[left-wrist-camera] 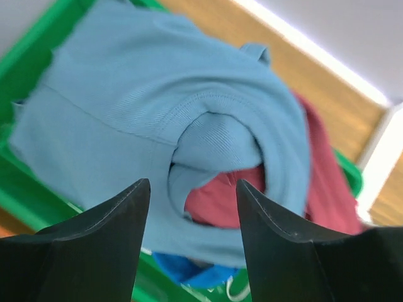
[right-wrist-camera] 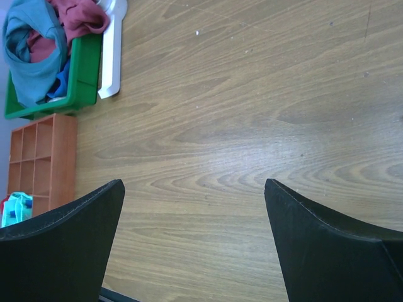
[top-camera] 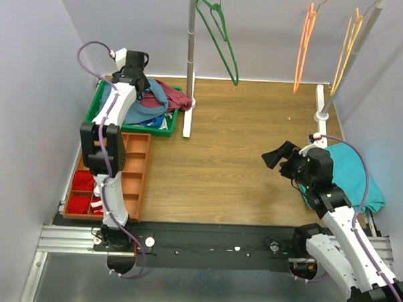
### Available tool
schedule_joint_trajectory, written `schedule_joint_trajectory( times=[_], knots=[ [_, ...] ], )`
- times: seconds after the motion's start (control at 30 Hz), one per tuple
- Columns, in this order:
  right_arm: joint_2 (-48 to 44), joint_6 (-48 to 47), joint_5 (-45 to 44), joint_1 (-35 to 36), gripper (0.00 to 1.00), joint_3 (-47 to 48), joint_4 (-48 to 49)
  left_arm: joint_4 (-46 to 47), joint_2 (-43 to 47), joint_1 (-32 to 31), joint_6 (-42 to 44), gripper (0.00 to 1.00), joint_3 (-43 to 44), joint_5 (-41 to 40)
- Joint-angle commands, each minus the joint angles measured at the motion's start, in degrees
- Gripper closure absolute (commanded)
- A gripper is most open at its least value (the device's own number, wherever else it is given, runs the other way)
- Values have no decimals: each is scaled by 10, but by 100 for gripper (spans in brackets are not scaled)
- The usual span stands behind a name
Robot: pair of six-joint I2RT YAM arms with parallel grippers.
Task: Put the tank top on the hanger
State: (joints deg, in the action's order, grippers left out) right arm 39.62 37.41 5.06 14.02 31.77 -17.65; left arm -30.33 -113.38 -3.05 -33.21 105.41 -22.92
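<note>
Nearest the lens, the left gripper point(left-wrist-camera: 192, 187) is seen with its jaws parted and nothing caught between them. It is poised just above the tank top point(left-wrist-camera: 157, 94). That garment is heaped in the green bin point(left-wrist-camera: 28, 47), and a twisted loop of its hem or strap is framed in the gap between the jaws. Part of it is draped over the maroon garment point(left-wrist-camera: 217, 201), which shows at the five o'clock side of the loop.

From the overhead view the bin is placed at ten o'clock on the table point(right-wrist-camera: 264, 94), with an orange divided tray point(top-camera: 130, 181) just beside it at its six o'clock. The hanger point(top-camera: 223, 41) is hung from the rack at twelve o'clock, well apart from the bin. An orange hanger point(top-camera: 304, 42) and a yellow hanger point(top-camera: 350, 37) are hung further along toward one o'clock.

The right gripper point(right-wrist-camera: 193, 184) is held over bare wood at about four o'clock, jaws spread wide and empty.

The step in hand is judged to be the first pickup, as nothing has been lifted. A descent onto the bunched loop and a firm closing are called for next. Only blue fabric should be pinched, so that the maroon piece is not dragged out with it.
</note>
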Motion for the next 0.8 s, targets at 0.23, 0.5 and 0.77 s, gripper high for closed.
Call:
schedule_joint_trajectory(
  times=[0.23, 0.5, 0.77],
  knots=[
    [13, -22, -6, -1, 0, 13, -5, -12, -93, 1, -3, 55, 39, -13],
    [8, -20, -9, -1, 0, 2, -5, -10, -36, 2, 23, 96, 43, -19],
    [-2, -15, -7, -2, 0, 0, -9, -11, 21, 7, 44, 97, 31, -24]
  ],
)
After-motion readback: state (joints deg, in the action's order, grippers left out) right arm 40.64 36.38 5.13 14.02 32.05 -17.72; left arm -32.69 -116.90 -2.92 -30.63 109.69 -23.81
